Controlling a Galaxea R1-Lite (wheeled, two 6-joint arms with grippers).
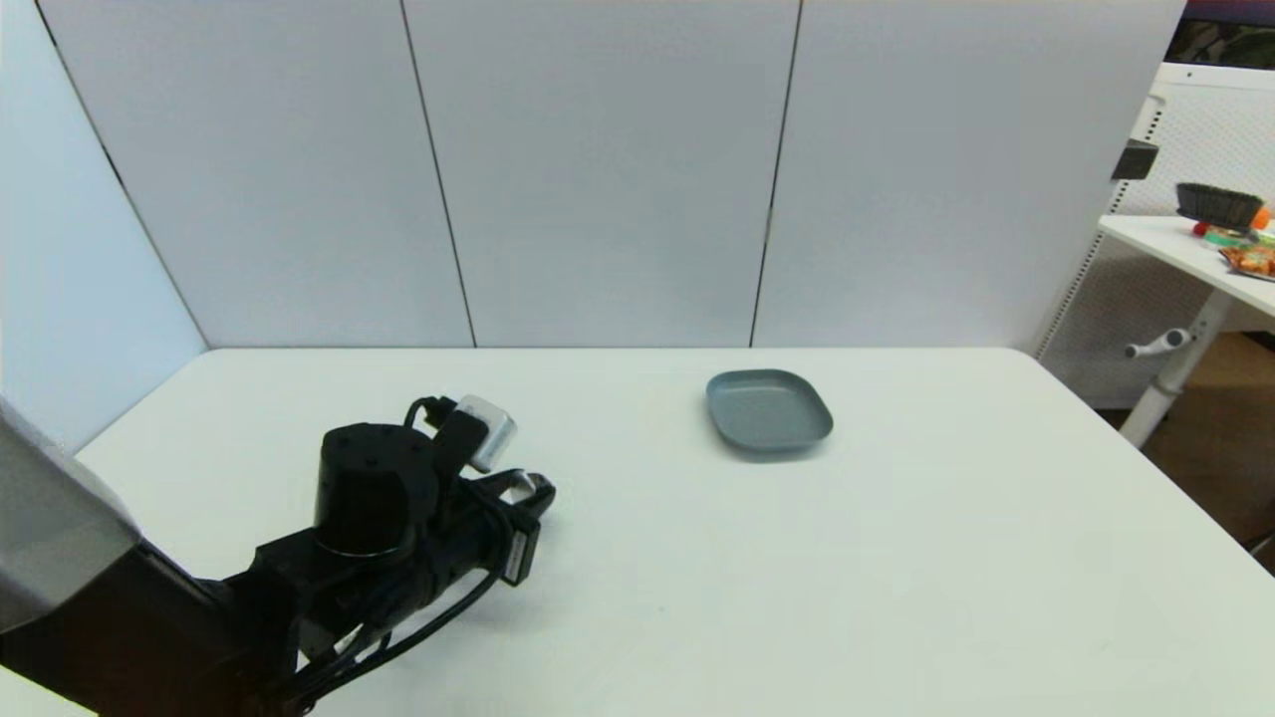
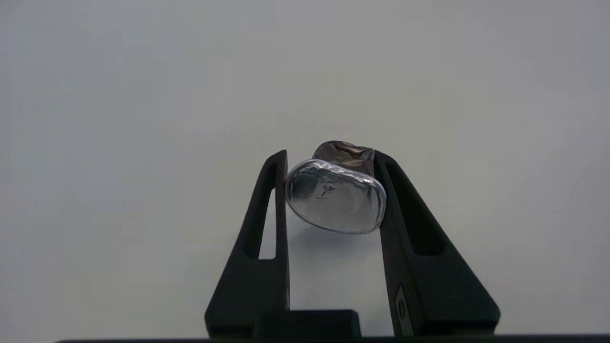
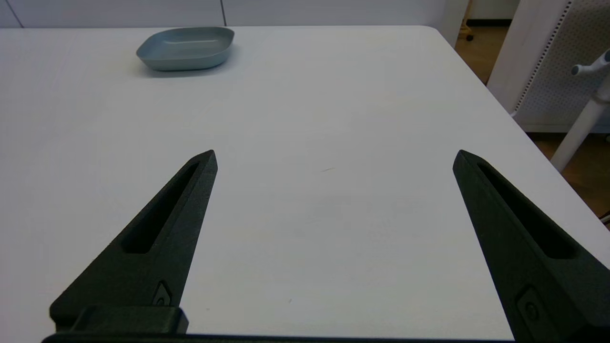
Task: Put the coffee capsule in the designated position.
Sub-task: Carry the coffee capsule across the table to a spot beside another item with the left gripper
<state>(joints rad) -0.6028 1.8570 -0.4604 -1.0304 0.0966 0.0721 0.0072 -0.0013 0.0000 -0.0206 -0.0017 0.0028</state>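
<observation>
Pinched between the two black fingers [image 2: 279, 209] of the left gripper [image 2: 331, 190], the coffee capsule [image 2: 336, 195] turns its crumpled silver foil face toward the wrist, its brown body pointing away over the white table [image 1: 896, 558]. That arm hangs above the table's left side. Well apart, ahead and to its right, sits the grey dish [image 1: 769, 409], the likely drop point. Parked near the table's right, the right gripper [image 3: 333, 162] has its fingers spread wide and empty.
</observation>
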